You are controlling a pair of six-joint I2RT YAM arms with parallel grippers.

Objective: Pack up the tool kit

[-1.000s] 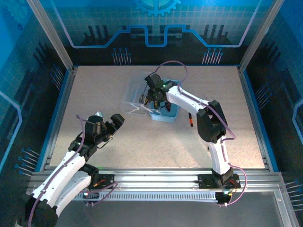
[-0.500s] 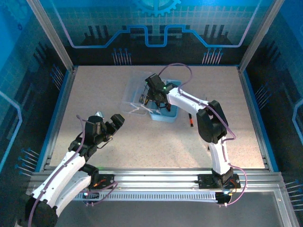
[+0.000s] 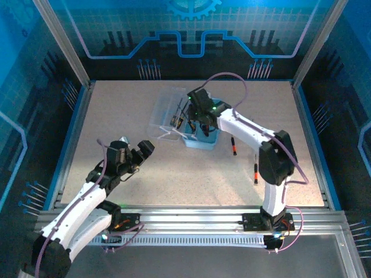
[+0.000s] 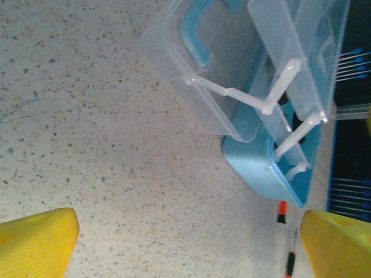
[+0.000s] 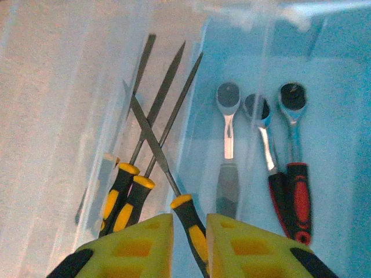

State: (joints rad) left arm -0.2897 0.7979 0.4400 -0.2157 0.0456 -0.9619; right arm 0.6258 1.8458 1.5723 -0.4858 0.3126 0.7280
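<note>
The tool kit (image 3: 200,141) stands mid-table, a light-blue base with its clear lid (image 3: 165,113) swung open to the left. My right gripper (image 3: 194,116) hovers over it. In the right wrist view its jaws (image 5: 190,246) stand narrowly open around the black-and-yellow handle of a slim file (image 5: 186,217), with a gap on the left side. Two more files (image 5: 124,197) lie crossed beside it, and several ratchets (image 5: 293,145) rest in the blue base. My left gripper (image 3: 134,149) is wide open above bare table at the near left, its fingers (image 4: 37,240) empty.
Two black-and-red screwdrivers (image 3: 233,146) (image 3: 255,172) lie loose on the table right of the case; the left wrist view shows them too (image 4: 282,211). White hinge arms (image 4: 232,92) link lid and base. Metal rails frame the table.
My right gripper's jaws have parted slightly and its arm has shifted right, uncovering the second screwdriver on the table. The left arm has barely moved.
</note>
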